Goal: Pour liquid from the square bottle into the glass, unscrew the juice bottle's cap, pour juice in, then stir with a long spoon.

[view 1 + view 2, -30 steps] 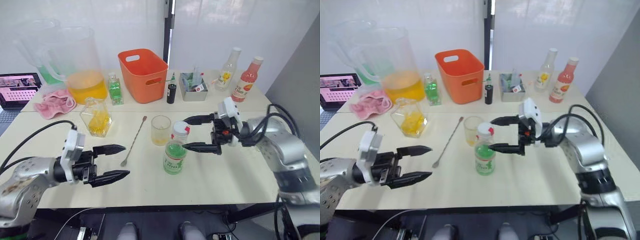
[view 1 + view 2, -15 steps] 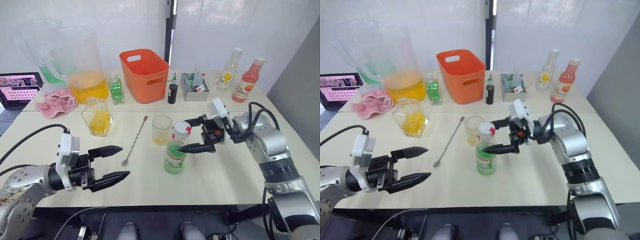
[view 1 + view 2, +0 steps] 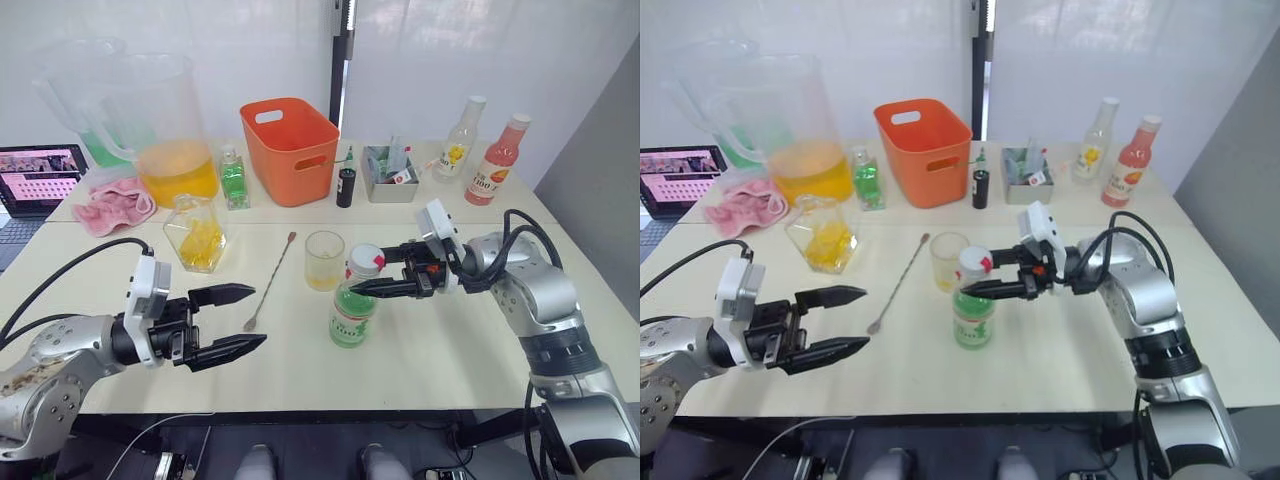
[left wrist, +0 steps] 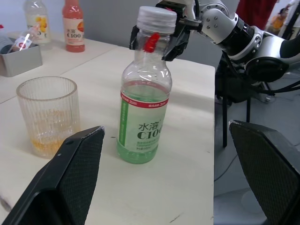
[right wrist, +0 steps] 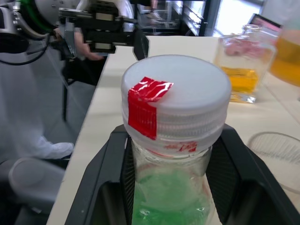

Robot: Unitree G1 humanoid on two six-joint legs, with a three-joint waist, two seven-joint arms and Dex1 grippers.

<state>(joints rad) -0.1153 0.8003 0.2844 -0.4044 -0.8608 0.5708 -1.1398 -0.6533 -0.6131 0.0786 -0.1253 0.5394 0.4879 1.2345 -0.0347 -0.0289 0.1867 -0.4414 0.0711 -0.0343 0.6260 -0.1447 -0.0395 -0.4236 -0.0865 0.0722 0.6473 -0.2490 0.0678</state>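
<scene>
The juice bottle (image 3: 348, 310) stood upright near the table's (image 3: 440, 350) middle, its white cap (image 3: 364, 262) still on and marked with a strip of red tape. The right gripper (image 3: 366, 272) reached in from the robot's right, its two black fingers (image 5: 101, 168) set around the neck just under the cap, one on each side; whether they pressed the plastic could not be told. The left gripper (image 3: 243, 318) hovered over the table well apart from the bottle, fingers spread wide, holding nothing. The glass (image 3: 324, 260) stood just behind the bottle, the long spoon (image 3: 268, 280) lying beside it.
</scene>
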